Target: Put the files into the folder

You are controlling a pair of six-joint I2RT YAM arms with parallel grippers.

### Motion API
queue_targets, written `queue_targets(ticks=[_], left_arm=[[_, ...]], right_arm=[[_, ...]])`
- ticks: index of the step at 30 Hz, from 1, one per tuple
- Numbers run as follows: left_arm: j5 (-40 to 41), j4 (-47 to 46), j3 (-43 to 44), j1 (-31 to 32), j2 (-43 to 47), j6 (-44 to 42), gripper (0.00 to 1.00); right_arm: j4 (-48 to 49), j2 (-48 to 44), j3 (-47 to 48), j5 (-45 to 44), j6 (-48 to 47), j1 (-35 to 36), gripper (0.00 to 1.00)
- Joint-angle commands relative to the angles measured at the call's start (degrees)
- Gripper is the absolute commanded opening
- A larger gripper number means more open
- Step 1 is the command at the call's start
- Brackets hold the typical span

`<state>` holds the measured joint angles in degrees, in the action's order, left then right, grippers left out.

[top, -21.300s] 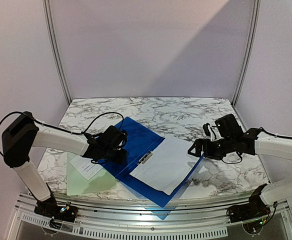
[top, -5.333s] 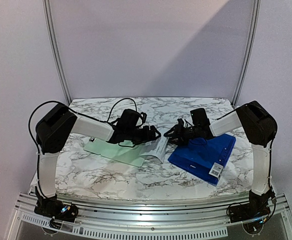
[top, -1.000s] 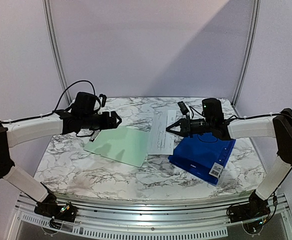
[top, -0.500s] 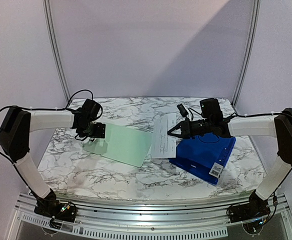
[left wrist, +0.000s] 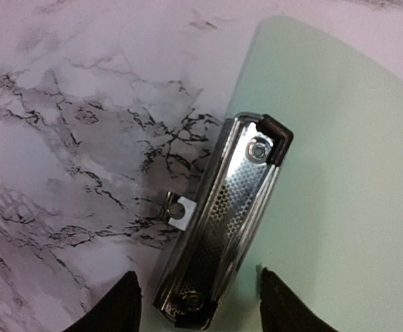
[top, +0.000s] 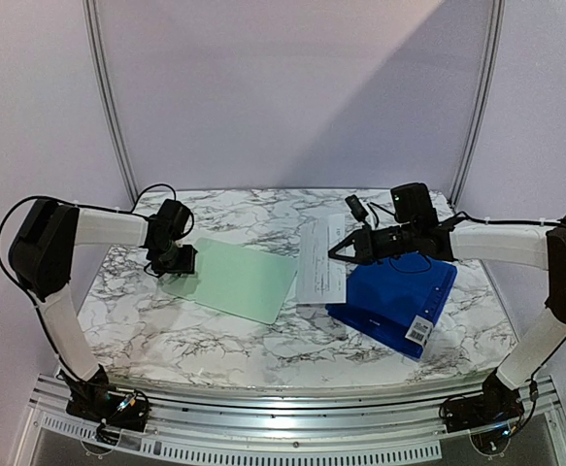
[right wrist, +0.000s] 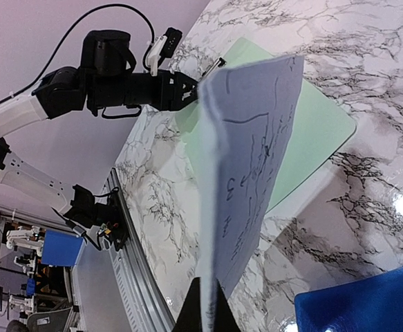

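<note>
Now the left gripper [left wrist: 200,304] has moved astride the metal clip [left wrist: 223,211].

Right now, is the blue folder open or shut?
Shut: the folder lies flat, blue cover and barcode sticker up, no inside showing.

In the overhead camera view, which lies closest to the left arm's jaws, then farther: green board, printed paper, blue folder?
1. green board, beneath them, far left.
2. printed paper, middle, held up.
3. blue folder, right side.
</note>
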<state>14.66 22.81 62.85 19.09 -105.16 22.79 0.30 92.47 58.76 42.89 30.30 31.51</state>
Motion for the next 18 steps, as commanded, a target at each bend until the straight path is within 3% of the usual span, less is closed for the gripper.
queue_targets(ticks=[1,8,18], left_arm=[[-1.19,1.71,-0.19,-0.5,-1.79,0.35,0.54],[-2.12,0.9,-3.68,0.68,0.02,1.78,0.28],[-1.72,-1.05,-10.99,6.88,5.37,6.58,0.17]], right_arm=[[-2.38,-1.15,1.43,-1.08,-1.63,0.11,0.0],[-3.52,-1.15,2.75,-1.13,-2.38,0.04,0.0],[-4.73,-1.48,3.53,-1.66,-2.82,0.01,0.0]])
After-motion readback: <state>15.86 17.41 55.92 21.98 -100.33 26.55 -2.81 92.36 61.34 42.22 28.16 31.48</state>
